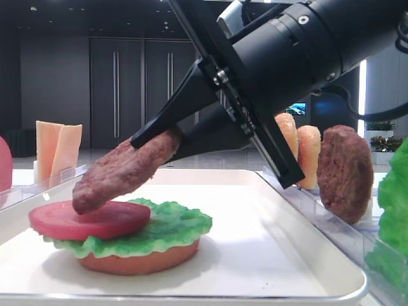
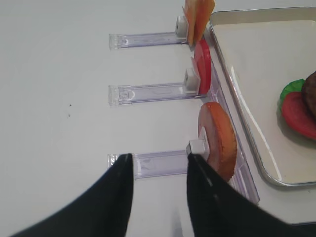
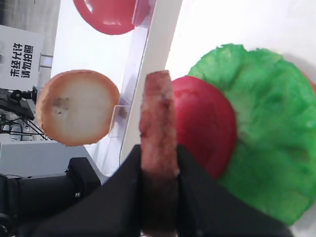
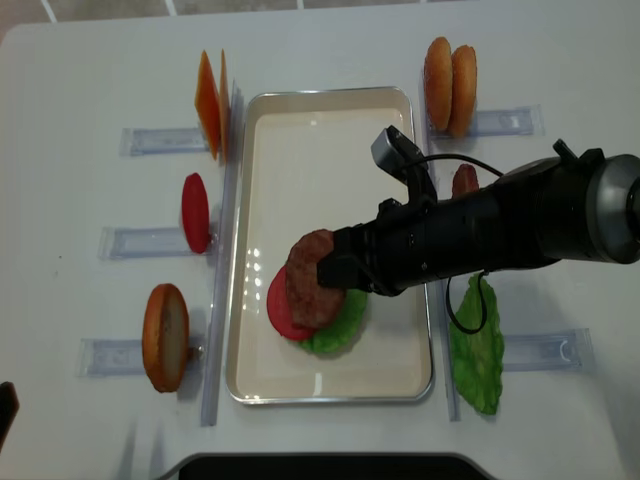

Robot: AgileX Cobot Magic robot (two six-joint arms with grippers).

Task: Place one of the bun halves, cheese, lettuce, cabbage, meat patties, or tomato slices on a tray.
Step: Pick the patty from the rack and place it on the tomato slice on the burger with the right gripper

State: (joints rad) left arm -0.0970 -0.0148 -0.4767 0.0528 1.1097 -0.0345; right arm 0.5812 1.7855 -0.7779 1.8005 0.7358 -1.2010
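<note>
Rough matt meat patty point(image 1: 121, 171); smooth tomato slice point(image 1: 89, 219); crinkled lettuce point(image 1: 172, 224); glossy, possibly plastic, tray point(image 1: 306, 268).

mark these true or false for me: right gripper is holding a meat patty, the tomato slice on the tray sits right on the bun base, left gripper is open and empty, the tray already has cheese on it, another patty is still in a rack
1. The right gripper is shut on a meat patty. True.
2. The tomato slice on the tray sits directly on the bun base. False: lettuce lies between them.
3. The left gripper is open and empty. True.
4. The tray already has cheese on it. False: the cheese slices stand in a rack left of the tray.
5. Another patty stands in a rack to the right. True.
</note>
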